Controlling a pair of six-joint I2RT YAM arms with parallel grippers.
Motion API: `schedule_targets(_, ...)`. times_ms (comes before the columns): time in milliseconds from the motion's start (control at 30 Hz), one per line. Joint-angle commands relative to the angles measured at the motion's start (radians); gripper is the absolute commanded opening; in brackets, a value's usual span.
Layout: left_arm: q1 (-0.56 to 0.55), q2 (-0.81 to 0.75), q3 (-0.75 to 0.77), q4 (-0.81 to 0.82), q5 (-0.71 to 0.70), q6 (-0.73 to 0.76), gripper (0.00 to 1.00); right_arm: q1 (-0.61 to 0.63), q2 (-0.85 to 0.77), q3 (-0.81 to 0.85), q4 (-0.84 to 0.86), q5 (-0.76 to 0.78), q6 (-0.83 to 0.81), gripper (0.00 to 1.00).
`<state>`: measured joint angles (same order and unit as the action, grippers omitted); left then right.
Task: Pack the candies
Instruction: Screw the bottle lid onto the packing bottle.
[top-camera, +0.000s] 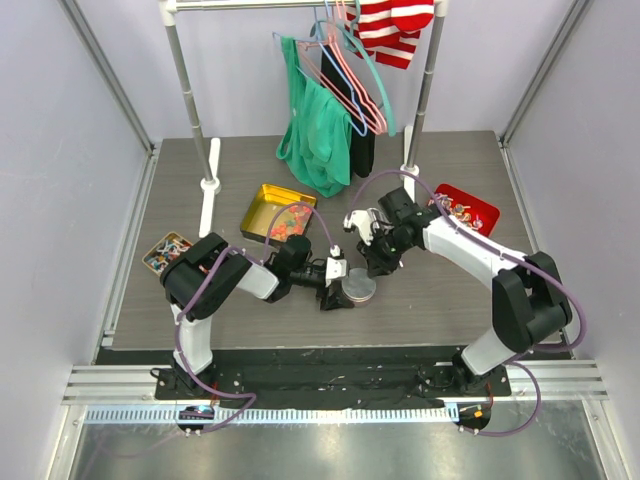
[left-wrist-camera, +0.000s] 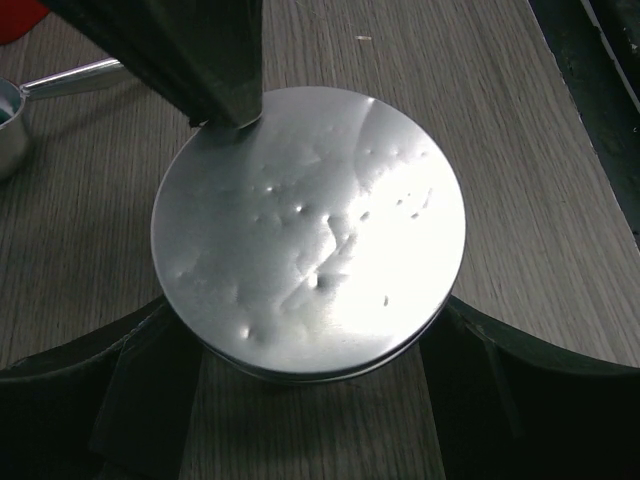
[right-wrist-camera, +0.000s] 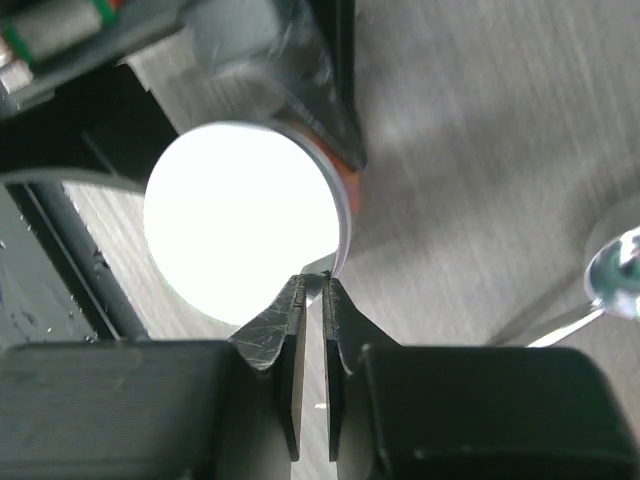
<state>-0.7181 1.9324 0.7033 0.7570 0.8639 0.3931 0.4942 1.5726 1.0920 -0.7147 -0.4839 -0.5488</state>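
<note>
The candies (top-camera: 284, 222) are tiny orange, red and yellow pieces lying in a gold tray (top-camera: 262, 197) left of centre. A round silver tin (top-camera: 358, 288) stands mid-table, its dented lid (left-wrist-camera: 308, 225) on top. My left gripper (left-wrist-camera: 305, 312) has its fingers (left-wrist-camera: 130, 370) spread wide against both sides of the tin. My right gripper (right-wrist-camera: 313, 285) comes from the far side, its tips pinched on the lid's rim (right-wrist-camera: 338, 262). An orange sliver (right-wrist-camera: 349, 186) shows under the lid's edge in the right wrist view.
A small tin of blue-and-red wrapped sweets (top-camera: 165, 251) sits at the left. A red tray of twisted-wrapper sweets (top-camera: 468, 208) is at the right. A metal scoop (left-wrist-camera: 12, 122) lies beside the round tin. A clothes rack with hangers (top-camera: 340, 70) stands behind.
</note>
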Motion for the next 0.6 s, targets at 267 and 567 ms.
schedule_targets(267, 0.009, 0.000, 0.005, -0.065, -0.080, 0.023, 0.47, 0.015, -0.095, -0.107, -0.172, -0.016, -0.003, 0.13)
schedule_targets(567, 0.011, 0.000, 0.009, -0.073, -0.077, 0.023, 0.47, 0.010, -0.123, 0.026, -0.157, 0.038, 0.009, 0.19)
